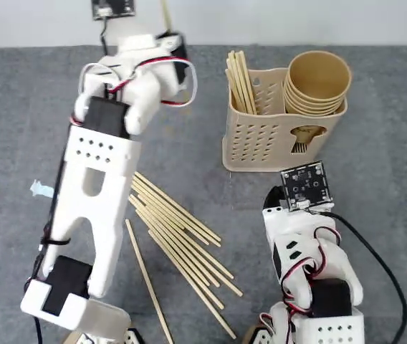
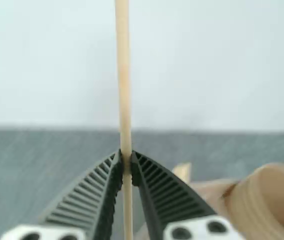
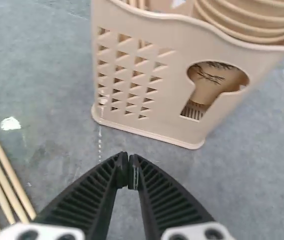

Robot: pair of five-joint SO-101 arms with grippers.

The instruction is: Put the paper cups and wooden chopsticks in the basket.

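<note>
A beige perforated basket (image 1: pixel 261 140) stands at the back right of the grey table, with a stack of paper cups (image 1: pixel 318 82) in one side and a few wooden chopsticks (image 1: pixel 239 79) upright in the other. Several more chopsticks (image 1: pixel 182 240) lie loose on the table's middle. My left gripper (image 2: pixel 126 167) is raised at the back, left of the basket, shut on one upright chopstick (image 2: pixel 123 80). My right gripper (image 3: pixel 128 172) hovers shut and empty just in front of the basket (image 3: pixel 147 80), whose cups (image 3: pixel 252 20) show above its rim.
A small pale scrap (image 1: pixel 41 189) lies on the table at the left. The left arm's white body (image 1: pixel 92 215) spans the left side above the loose chopsticks. A white wall runs behind the table.
</note>
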